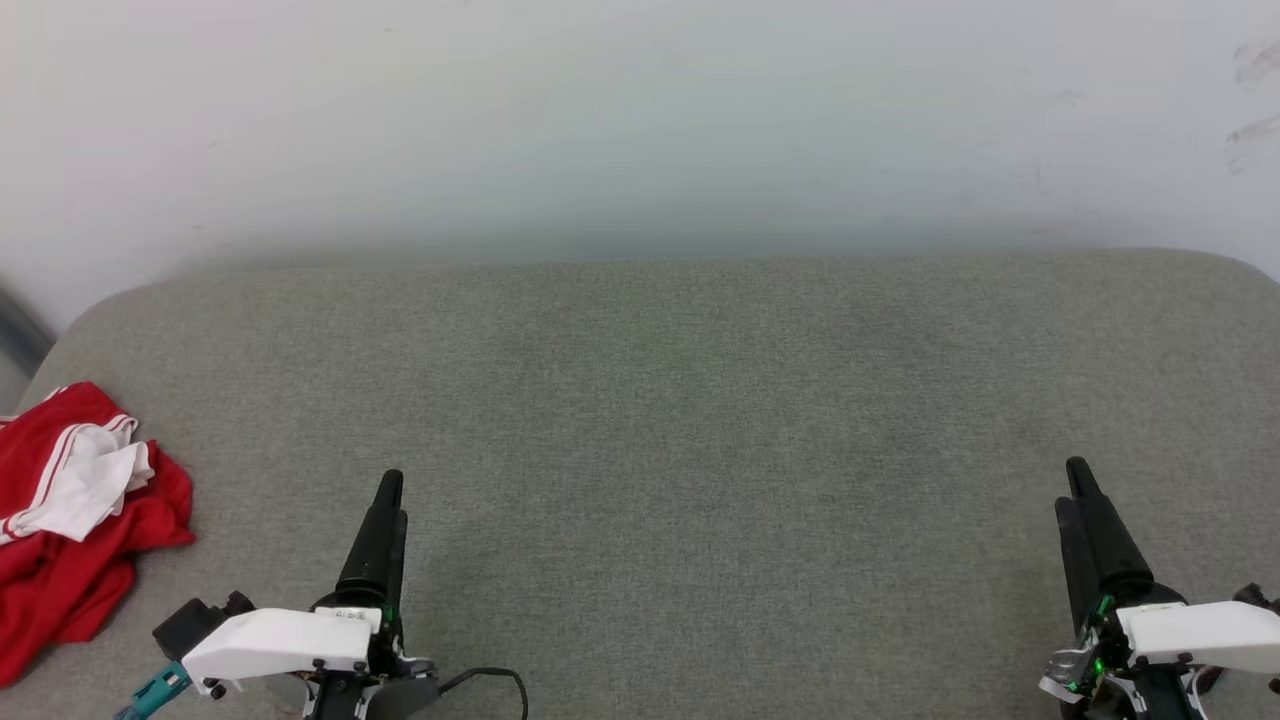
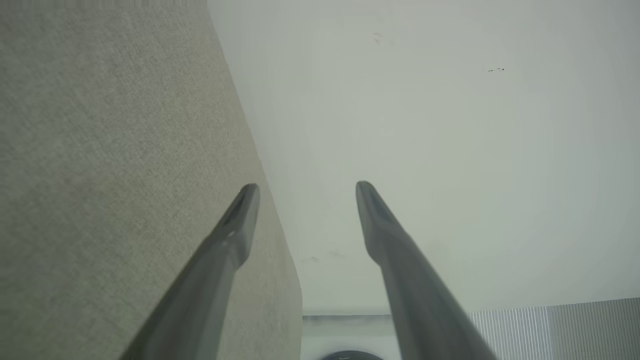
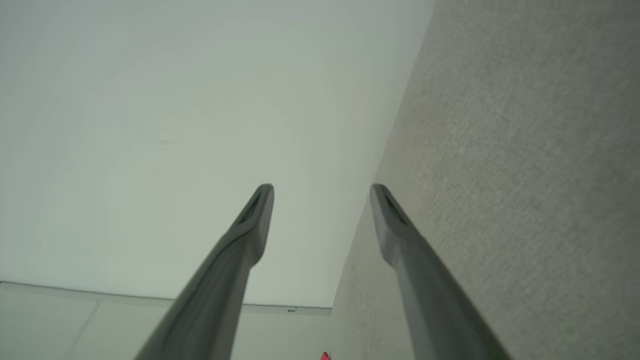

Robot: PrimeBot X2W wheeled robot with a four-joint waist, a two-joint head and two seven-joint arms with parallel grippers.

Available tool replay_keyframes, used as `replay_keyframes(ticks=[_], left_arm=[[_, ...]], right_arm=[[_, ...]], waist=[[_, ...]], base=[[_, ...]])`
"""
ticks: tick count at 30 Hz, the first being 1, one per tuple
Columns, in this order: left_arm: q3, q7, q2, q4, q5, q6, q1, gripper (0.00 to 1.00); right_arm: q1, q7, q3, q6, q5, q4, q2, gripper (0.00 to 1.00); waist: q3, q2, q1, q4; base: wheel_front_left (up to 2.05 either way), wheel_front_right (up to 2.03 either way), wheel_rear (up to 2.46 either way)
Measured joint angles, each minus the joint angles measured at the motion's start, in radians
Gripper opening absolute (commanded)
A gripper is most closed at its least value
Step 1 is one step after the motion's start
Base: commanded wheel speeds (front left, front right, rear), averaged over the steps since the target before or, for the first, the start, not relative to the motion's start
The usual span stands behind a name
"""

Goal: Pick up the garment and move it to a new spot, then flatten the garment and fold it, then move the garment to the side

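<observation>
The garment (image 1: 70,530), a red shirt with a white striped sleeve on top, lies crumpled at the left edge of the grey fabric surface (image 1: 700,420); part of it runs out of the head view. My left gripper (image 1: 388,485) hovers to its right, apart from it, fingers seen edge-on. In the left wrist view the left gripper (image 2: 306,187) is open with nothing between its fingers. My right gripper (image 1: 1078,470) is far off at the lower right; the right wrist view shows the right gripper (image 3: 322,190) open and empty. A red speck, perhaps the garment (image 3: 325,356), peeks at the bottom edge.
A pale wall (image 1: 640,120) rises behind the grey surface. The surface's rounded back-left corner (image 1: 110,310) and back-right corner (image 1: 1240,265) show in the head view. A ribbed grey panel (image 2: 550,325) and a dark round object (image 2: 350,356) sit low in the left wrist view.
</observation>
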Motion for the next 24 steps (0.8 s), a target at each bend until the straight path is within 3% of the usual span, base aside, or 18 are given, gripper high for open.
replay_keyframes(ticks=[9,24], left_arm=[[-0.014,-0.035,0.000,-0.022,0.204,0.003,0.000,1.00],[-0.094,-0.088,0.000,-0.051,0.570,0.053,0.000,1.00]], right_arm=[[0.009,-0.039,0.001,0.000,-0.244,-0.029,-0.004,1.00],[0.019,-0.076,0.010,0.000,-0.635,-0.063,-0.005,1.00]], waist=[[-0.002,0.0000,0.0000,0.003],[-0.005,0.0000,0.0000,0.011]], base=[[0.00,0.00,0.00],[0.00,0.00,0.00]])
